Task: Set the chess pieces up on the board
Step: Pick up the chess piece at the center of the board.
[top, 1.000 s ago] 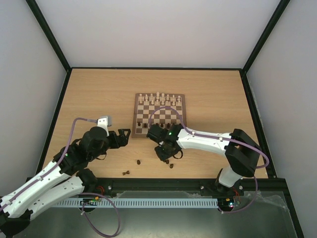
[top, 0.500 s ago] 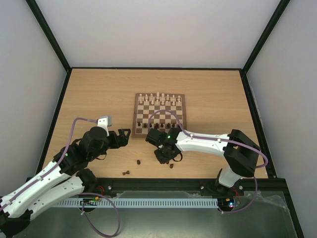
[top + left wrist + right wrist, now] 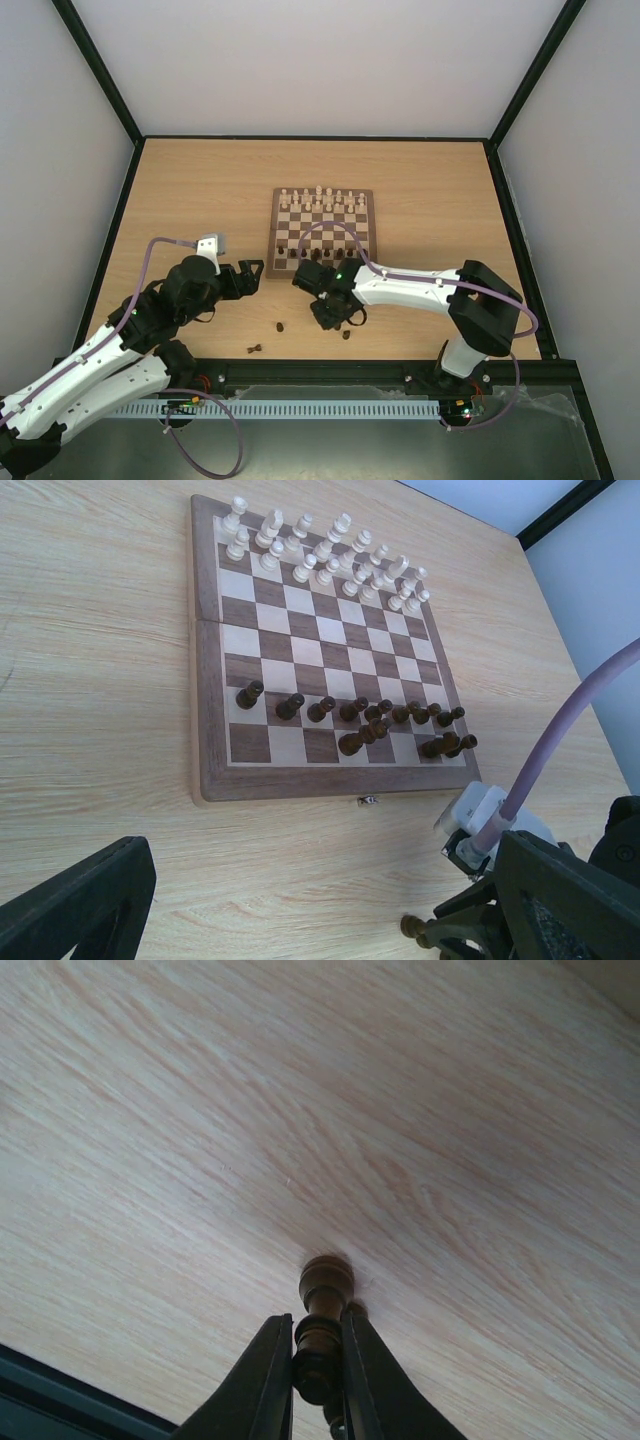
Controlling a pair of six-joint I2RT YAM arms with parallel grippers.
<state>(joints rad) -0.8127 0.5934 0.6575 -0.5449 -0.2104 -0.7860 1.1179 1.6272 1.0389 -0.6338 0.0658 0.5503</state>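
Note:
The board (image 3: 372, 232) lies mid-table, with cream chess pieces (image 3: 320, 200) in its two far rows and dark ones (image 3: 350, 712) standing along its near rows. My right gripper (image 3: 335, 318) is low over the table just in front of the board. It is shut on a dark brown chess piece (image 3: 322, 1312), which lies on the wood between the fingers with its base sticking out. That piece (image 3: 412, 927) also shows at the bottom of the left wrist view. My left gripper (image 3: 250, 272) hangs open and empty, left of the board's near corner.
Three more dark pieces lie loose on the tabletop in front of the board: one (image 3: 280, 326), another (image 3: 254, 349) nearer the front edge, and a third (image 3: 346, 335) beside my right gripper. Black frame rails (image 3: 115, 220) border the table.
My right gripper shifted slightly left and nearer, and its jaws closed on the dark piece lying on the table. The left arm has not moved.

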